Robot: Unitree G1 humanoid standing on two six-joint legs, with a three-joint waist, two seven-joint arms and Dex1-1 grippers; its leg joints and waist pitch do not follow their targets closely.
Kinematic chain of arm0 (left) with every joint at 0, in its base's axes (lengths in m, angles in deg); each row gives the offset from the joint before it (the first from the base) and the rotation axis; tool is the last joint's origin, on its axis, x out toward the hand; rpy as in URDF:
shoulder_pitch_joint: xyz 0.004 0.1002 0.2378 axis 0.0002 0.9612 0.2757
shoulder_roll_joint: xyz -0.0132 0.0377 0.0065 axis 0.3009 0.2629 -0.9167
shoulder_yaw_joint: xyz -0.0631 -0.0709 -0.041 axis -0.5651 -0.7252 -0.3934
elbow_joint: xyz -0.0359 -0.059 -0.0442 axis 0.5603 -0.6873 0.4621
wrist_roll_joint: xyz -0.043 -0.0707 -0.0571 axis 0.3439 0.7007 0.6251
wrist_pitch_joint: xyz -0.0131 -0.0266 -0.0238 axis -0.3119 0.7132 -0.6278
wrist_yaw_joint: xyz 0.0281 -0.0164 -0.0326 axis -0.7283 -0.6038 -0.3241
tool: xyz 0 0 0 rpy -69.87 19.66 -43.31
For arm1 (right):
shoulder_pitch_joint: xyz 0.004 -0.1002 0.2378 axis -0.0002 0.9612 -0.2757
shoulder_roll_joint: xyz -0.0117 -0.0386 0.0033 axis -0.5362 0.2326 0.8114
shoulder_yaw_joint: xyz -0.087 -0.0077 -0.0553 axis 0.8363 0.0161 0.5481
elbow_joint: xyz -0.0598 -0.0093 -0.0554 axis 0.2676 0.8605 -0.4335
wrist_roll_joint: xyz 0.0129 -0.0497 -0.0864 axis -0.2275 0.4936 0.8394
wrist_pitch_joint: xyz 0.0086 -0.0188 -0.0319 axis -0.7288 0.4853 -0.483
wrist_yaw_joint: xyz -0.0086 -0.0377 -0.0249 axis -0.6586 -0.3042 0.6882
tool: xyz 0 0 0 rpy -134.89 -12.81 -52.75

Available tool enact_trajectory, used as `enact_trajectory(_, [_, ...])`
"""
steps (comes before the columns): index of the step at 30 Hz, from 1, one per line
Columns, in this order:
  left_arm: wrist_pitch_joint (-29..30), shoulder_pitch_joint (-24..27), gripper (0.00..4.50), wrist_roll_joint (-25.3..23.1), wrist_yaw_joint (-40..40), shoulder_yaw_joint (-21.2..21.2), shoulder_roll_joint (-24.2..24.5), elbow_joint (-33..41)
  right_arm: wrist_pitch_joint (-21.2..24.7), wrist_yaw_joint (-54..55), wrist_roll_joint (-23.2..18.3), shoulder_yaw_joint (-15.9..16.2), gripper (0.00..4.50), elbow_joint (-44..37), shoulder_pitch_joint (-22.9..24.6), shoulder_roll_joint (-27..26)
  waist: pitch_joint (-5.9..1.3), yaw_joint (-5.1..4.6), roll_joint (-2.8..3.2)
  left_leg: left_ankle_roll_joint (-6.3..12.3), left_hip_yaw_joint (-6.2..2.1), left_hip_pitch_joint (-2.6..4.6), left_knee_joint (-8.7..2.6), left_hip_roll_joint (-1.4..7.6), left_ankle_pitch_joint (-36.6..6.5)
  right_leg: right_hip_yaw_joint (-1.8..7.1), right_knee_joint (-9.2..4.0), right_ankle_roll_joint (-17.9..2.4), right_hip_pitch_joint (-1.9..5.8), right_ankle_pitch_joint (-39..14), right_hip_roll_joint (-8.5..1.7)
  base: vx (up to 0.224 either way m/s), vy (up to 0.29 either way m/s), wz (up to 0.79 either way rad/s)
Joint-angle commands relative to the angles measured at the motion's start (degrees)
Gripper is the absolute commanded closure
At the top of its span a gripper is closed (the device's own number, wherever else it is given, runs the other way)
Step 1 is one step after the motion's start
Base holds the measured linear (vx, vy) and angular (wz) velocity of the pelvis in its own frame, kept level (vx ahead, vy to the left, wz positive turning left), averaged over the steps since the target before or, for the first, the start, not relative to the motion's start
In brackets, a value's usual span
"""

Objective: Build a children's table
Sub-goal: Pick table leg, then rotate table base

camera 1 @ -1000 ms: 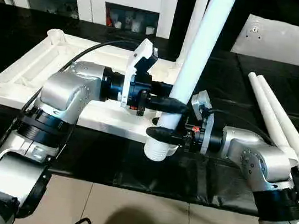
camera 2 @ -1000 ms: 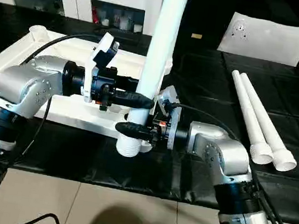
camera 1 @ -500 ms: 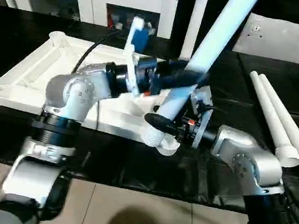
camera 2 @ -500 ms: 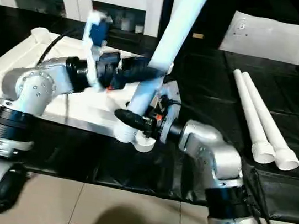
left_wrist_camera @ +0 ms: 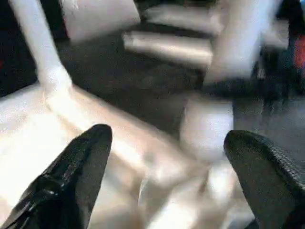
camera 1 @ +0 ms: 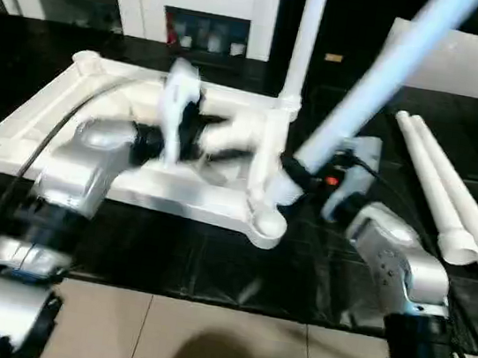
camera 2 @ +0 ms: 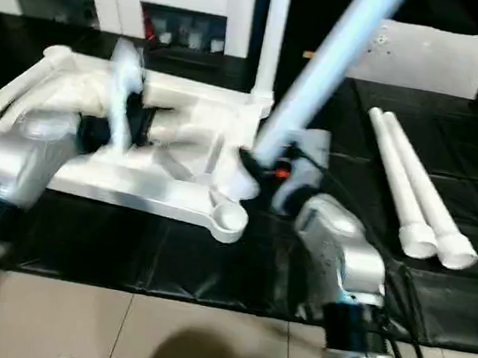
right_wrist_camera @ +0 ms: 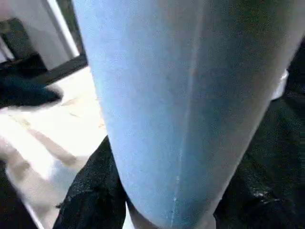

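Presently, items as they lie:

Tabletop [camera 1: 95,123]: white, upside down on the black worktop [camera 1: 209,264], ribs and round corner sockets facing up so legs can drop in from above. One leg [camera 1: 305,37] stands upright in the far corner socket, apparently seated.

Near corner socket [camera 1: 266,225]: empty, at the front edge of the worktop, closest to the right arm; likely the target of the step in hand.

Held leg [camera 1: 373,82]: tilted, top leaning away to the right, thick end down beside the tabletop's right edge, just above and behind the near socket. Right gripper [camera 1: 304,172] has its fingers clamped round the thick end, a low grip that gives control over where the end goes. It needs righting before it can enter.

Left gripper [left_wrist_camera: 167,157]: fingers [left_wrist_camera: 71,167] spread wide, empty, hovering over the tabletop's ribs, clear of the held leg.

Two spare legs [camera 1: 450,200]: side by side on the worktop, well apart to the right, in reach for later.
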Motion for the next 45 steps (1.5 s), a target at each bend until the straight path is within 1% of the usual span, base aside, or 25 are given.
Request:
enact_trajectory(1, [-5.31,0.66,0.54,-4.74,3.1,4.07,1.64,-1.81,-1.34,2.52,1.89,0.02,2.59,-1.75,1.48,-0.06,-4.78,-0.18,0.03,-0.22,-0.17,0.43,-4.5,1.3,-8.17,2.86,-4.06,-7.91,3.73,-16.39,-3.86,0.0,0.0,0.0])
enact_trajectory(3, [-8.7,1.15,0.63,-6.09,5.13,5.02,2.04,-4.23,-2.01,3.53,2.92,0.7,2.59,-2.79,2.33,-0.41,-4.64,-0.1,0.04,-0.52,-0.12,0.49,-4.59,1.23,-8.69,2.91,-4.4,-7.55,3.66,-17.8,-3.97,0.0,0.0,0.0])
enact_trajectory(4, [-10.85,1.18,0.66,-6.55,6.48,5.56,2.03,-5.99,-1.66,3.92,2.94,0.83,2.59,-3.25,2.84,-0.66,-4.59,-0.19,0.35,-0.76,-0.13,0.46,-4.61,1.14,-9.38,2.92,-4.54,-7.31,3.68,-18.95,-3.99,0.0,0.0,0.0])
enact_trajectory(5, [-10.85,1.18,0.66,-6.55,6.48,5.56,2.03,-5.99,-1.66,3.92,2.94,0.83,2.59,-3.25,2.84,-0.66,-4.62,-0.31,0.16,-0.98,-0.15,0.47,-4.66,1.21,-10.08,2.94,-4.58,-7.1,3.75,-19.54,-4.06,0.0,0.0,0.0])
enact_trajectory(6, [-14.21,1.04,0.92,-7.85,8.76,7.18,2.25,-8.81,-1.41,2.32,2.35,1.43,2.59,-3.89,3.85,-0.29,-4.59,-0.25,0.16,-0.87,-0.19,0.5,-4.67,1.19,-10.44,2.93,-4.75,-6.99,3.71,-20.16,-4.11,0.0,0.0,0.0])
enact_trajectory(7, [-16.22,0.76,1.01,-8.83,9.49,8.03,2.26,-10.55,-1.11,0.77,1.61,1.67,2.59,-4.37,4.42,0.02,-4.48,-0.3,0.05,-0.54,-0.22,0.48,-4.74,1.13,-11.56,2.89,-5.0,-6.27,3.69,-22.06,-4.06,0.0,0.0,0.0])
enact_trajectory(9, [-18.88,-0.04,1.07,-9.9,10.43,9.12,2.09,-13.53,-1.01,-0.75,0.52,1.66,2.59,-5.33,5.23,0.14,-4.36,-0.32,0.31,-0.41,-0.27,0.59,-4.77,1.15,-12.38,2.86,-5.31,-5.77,3.56,-23.63,-4.15,0.0,0.0,0.0])
enact_trajectory(10, [-20.07,-0.71,1.36,-10.08,11.26,9.51,1.84,-15.44,-1.13,-0.96,0.0,1.52,2.59,-6.0,5.69,0.01,-4.4,-0.38,0.2,-0.46,-0.3,0.63,-4.77,1.19,-12.61,2.89,-5.4,-5.36,3.58,-24.63,-4.24,0.0,0.0,0.0])
enact_trajectory(15, [-22.42,-2.83,1.64,-10.61,13.48,9.41,0.28,-20.63,-0.04,-1.95,-0.55,2.14,2.59,-7.83,7.04,0.45,-4.36,-0.47,0.11,-0.47,-0.3,0.72,-4.77,1.25,-12.82,2.86,-5.33,-6.58,3.48,-24.08,-4.2,0.0,0.0,0.0])
enact_trajectory(16, [-23.93,-3.86,1.86,-11.38,13.66,9.62,-0.09,-22.93,0.48,-2.51,-0.96,2.34,2.59,-8.38,7.34,0.57,-4.38,-0.42,0.36,-0.27,-0.3,0.73,-4.74,1.16,-12.92,2.84,-5.48,-6.48,3.54,-24.1,-4.18,0.0,0.0,0.0])
enact_trajectory(18, [-26.85,-5.88,1.94,-12.46,12.89,9.66,-0.95,-27.32,1.2,-3.62,-1.32,2.79,2.59,-9.36,7.95,0.96,-4.5,-0.38,0.1,-0.07,-0.34,0.52,-4.7,1.08,-12.2,2.82,-5.3,-6.56,3.82,-22.73,-4.14,0.0,0.0,0.0])
enact_trajectory(19, [-27.01,-6.34,1.98,-12.29,12.84,9.41,-1.32,-28.23,1.38,-3.88,-1.42,2.89,2.59,-9.52,8.06,1.08,-4.57,-0.31,0.34,-0.17,-0.42,0.57,-4.71,1.16,-12.0,2.85,-5.15,-6.71,3.89,-22.26,-4.26,0.0,0.0,0.0])
enact_trajectory(22, [-27.97,-8.18,2.33,-12.56,14.21,9.31,-2.08,-31.84,1.9,-4.53,-1.76,3.12,2.59,-10.12,8.53,1.35,-4.47,-0.33,0.17,-0.05,-0.32,0.56,-4.69,1.21,-11.92,2.88,-5.14,-7.9,3.84,-21.44,-4.24,0.0,0.0,0.0])
enact_trajectory(24, [-28.22,-8.76,2.49,-12.82,14.64,9.39,-2.23,-32.88,2.02,-4.79,-1.84,3.29,2.59,-10.27,8.69,1.47,-4.49,-0.24,0.13,-0.07,-0.35,0.67,-4.67,1.21,-12.11,2.86,-5.14,-7.82,3.89,-22.03,-4.32,0.0,0.0,0.0])
enact_trajectory(25, [-28.77,-9.54,2.49,-13.45,15.0,9.55,-2.44,-34.31,2.32,-5.11,-2.0,3.43,2.59,-10.48,8.86,1.62,-4.44,-0.26,0.43,-0.04,-0.34,0.64,-4.65,1.12,-12.25,2.87,-5.33,-7.6,3.88,-22.71,-4.31,0.0,0.0,0.0])
enact_trajectory(28, [-30.42,-10.86,2.87,-14.42,15.38,9.6,-2.88,-37.31,2.81,-5.49,-2.29,3.58,2.59,-10.87,9.04,1.84,-4.45,-0.23,0.19,0.04,-0.39,0.73,-4.66,1.16,-12.49,2.82,-5.48,-7.36,3.87,-23.64,-4.37,0.0,0.0,0.0])
enact_trajectory(29, [-31.0,-11.39,2.95,-14.91,15.61,9.85,-2.96,-38.48,2.87,-5.71,-2.32,3.7,2.59,-10.96,9.08,1.96,-4.46,-0.2,0.41,-0.07,-0.43,0.75,-4.68,1.22,-12.46,2.84,-5.37,-7.51,3.87,-23.38,-4.38,0.0,0.0,0.0])
enact_trajectory(30, [-31.15,-11.52,2.95,-15.07,15.7,9.96,-2.95,-38.76,2.9,-5.79,-2.34,3.74,2.59,-10.98,9.08,2.0,-4.43,-0.25,0.32,0.06,-0.39,0.7,-4.69,1.16,-12.45,2.81,-5.52,-7.46,3.85,-23.36,-4.28,0.0,0.0,0.0])
enact_trajectory(31, [-31.69,-12.01,3.16,-15.52,16.02,10.16,-3.08,-39.98,3.07,-6.21,-2.34,3.8,2.59,-11.08,9.14,2.16,-4.46,-0.15,0.65,-0.05,-0.49,0.77,-4.71,1.2,-12.66,2.81,-5.41,-7.64,3.89,-23.12,-4.36,0.0,0.0,0.0])
enact_trajectory(32, [-31.69,-12.01,3.24,-15.52,16.02,10.16,-3.08,-39.98,3.07,-6.21,-2.34,3.8,2.59,-11.08,9.14,2.16,-4.46,-0.19,0.43,-0.07,-0.44,0.8,-4.71,1.22,-12.92,2.8,-5.45,-7.89,3.89,-22.74,-4.29,0.0,0.0,0.0])
enact_trajectory(35, [-32.84,-12.32,3.35,-16.78,16.19,10.93,-2.89,-41.18,3.25,-6.6,-2.37,3.85,2.59,-11.3,9.33,2.33,-4.49,-0.08,0.58,-0.2,-0.52,0.76,-4.77,1.34,-12.82,2.87,-5.19,-8.68,3.98,-21.39,-4.42,0.0,0.0,0.0])
enact_trajectory(36, [-33.21,-12.49,3.57,-17.2,16.19,11.04,-2.89,-41.77,3.39,-6.75,-2.43,3.9,2.59,-11.47,9.44,2.44,-4.46,-0.08,0.54,-0.19,-0.5,0.83,-4.78,1.42,-13.13,2.89,-5.24,-8.89,3.92,-21.25,-4.4,0.0,0.0,0.0])
enact_trajectory(39, [-33.84,-12.98,3.76,-17.88,16.1,10.97,-3.05,-43.05,3.72,-6.99,-2.59,3.98,2.59,-11.86,9.64,2.65,-4.43,0.04,0.58,-0.22,-0.47,0.86,-4.75,1.31,-13.45,2.86,-5.3,-8.88,4.0,-21.96,-4.46,0.0,0.0,0.0])
enact_trajectory(42, [-35.15,-13.78,4.09,-19.78,15.56,11.39,-3.1,-44.96,4.07,-7.56,-2.59,4.23,2.59,-12.01,9.71,2.82,-4.37,-0.03,0.38,-0.18,-0.52,0.81,-4.84,1.28,-13.66,2.82,-5.51,-8.29,4.04,-22.83,-4.37,0.0,0.0,0.0])
enact_trajectory(45, [-34.91,-14.01,4.21,-20.24,15.17,11.33,-3.29,-45.8,4.12,-7.67,-2.65,4.32,2.59,-11.97,9.6,2.82,-4.27,-0.02,0.34,-0.11,-0.54,0.89,-4.8,1.24,-13.89,2.8,-5.68,-7.83,3.98,-24.81,-4.55,0.0,0.0,0.0])
